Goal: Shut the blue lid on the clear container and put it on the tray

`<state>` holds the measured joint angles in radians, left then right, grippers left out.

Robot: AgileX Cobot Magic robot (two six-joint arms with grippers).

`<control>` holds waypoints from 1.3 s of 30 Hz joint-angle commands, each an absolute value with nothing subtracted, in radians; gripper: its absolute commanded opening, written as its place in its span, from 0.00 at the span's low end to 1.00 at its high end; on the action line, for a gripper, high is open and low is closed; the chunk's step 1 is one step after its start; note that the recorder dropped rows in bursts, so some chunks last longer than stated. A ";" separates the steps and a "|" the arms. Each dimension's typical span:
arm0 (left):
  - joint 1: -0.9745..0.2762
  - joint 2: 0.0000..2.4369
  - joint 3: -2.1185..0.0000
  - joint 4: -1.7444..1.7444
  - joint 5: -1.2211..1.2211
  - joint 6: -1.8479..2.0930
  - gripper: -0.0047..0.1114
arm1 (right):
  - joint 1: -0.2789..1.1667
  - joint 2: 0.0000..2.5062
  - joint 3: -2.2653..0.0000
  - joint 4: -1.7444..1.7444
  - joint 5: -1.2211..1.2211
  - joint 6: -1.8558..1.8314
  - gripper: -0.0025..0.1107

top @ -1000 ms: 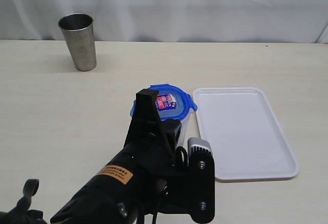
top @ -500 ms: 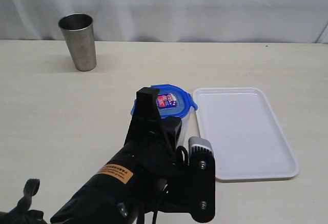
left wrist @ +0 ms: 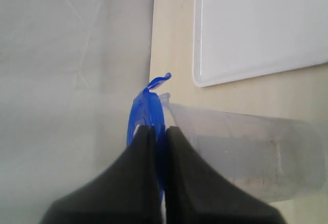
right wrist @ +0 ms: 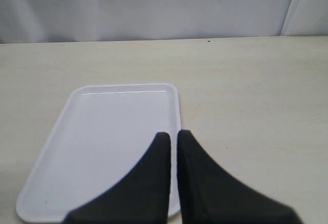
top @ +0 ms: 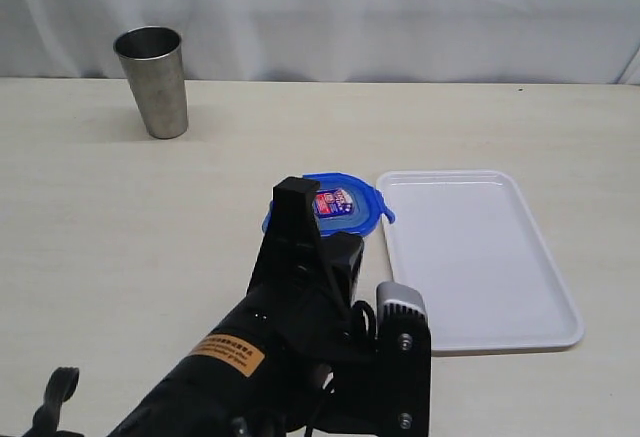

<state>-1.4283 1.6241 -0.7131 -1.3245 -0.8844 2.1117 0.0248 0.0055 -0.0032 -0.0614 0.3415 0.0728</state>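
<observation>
The blue lid (top: 340, 204) with its red-and-white sticker sits tilted over the mouth of the clear container (left wrist: 246, 152). In the left wrist view the lid (left wrist: 147, 106) shows edge-on, one flap sticking up. My left gripper (left wrist: 160, 129) is shut on the lid's edge, with the container's wall beside one finger. In the exterior view the left gripper (top: 315, 222) and its arm hide most of the container. The white tray (top: 480, 257) lies just right of the lid, bare. My right gripper (right wrist: 173, 134) is shut on nothing, over the tray's (right wrist: 113, 142) edge.
A grey steel tumbler (top: 153, 82) stands upright at the far left of the beige table (top: 120, 227). A white curtain hangs behind the table. The tray (left wrist: 256, 29) lies flat beside the container in the left wrist view.
My left gripper with the lid and container has shifted a little to the right, toward the tray, and the lid tilts more. The tray and tumbler have not moved.
</observation>
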 commanded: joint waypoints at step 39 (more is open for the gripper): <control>-1.432 1.620 -0.713 -1.389 -0.844 2.143 0.06 | 0.026 0.000 0.000 -0.060 0.343 0.076 0.06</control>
<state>-1.4298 1.6241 -0.7131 -1.3769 -0.8654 2.1117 0.0248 0.0055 -0.0032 -0.0614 0.3415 0.0728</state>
